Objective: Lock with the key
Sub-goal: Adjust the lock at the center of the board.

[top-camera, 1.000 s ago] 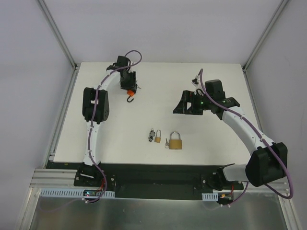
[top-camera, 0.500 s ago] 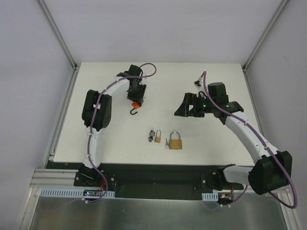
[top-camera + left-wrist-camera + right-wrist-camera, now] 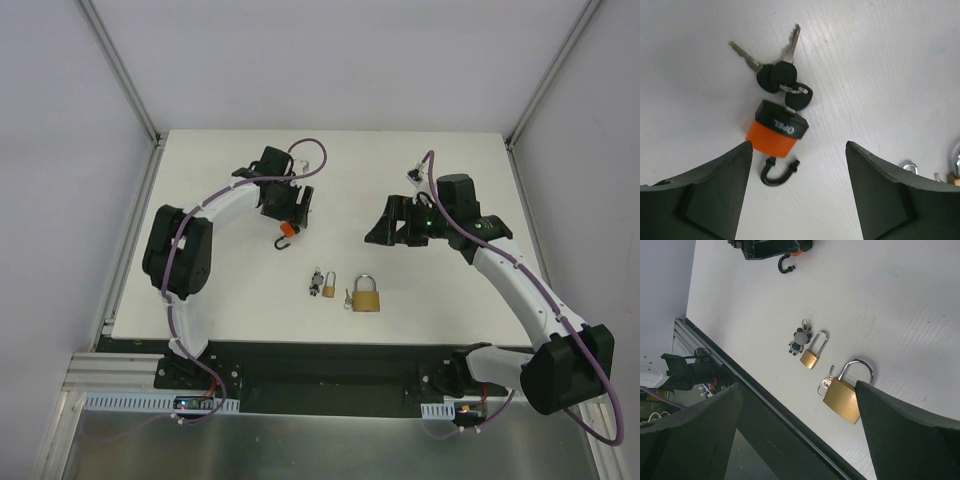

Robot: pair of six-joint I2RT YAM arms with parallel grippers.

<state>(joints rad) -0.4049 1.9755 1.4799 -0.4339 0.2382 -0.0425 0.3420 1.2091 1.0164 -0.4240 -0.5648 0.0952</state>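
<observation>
An orange and black padlock (image 3: 776, 132) with an open black shackle lies on the white table, a bunch of black-headed keys (image 3: 780, 75) attached behind it. My left gripper (image 3: 797, 200) is open just above it, the lock between and ahead of its fingertips; it also shows in the top view (image 3: 292, 212). A large brass padlock (image 3: 366, 296) with a small key (image 3: 826, 382) beside it and a small brass padlock (image 3: 327, 287) with a grey charm (image 3: 800, 340) lie near the front middle. My right gripper (image 3: 392, 222) is open and empty, raised above the table.
The table's front edge and black rail (image 3: 320, 352) run along the bottom. Grey walls (image 3: 60, 180) stand on three sides. The left arm (image 3: 215, 205) arcs over the table's left part.
My left gripper has moved right and toward the front, over the orange padlock, which has shifted slightly the same way. My right gripper has barely moved.
</observation>
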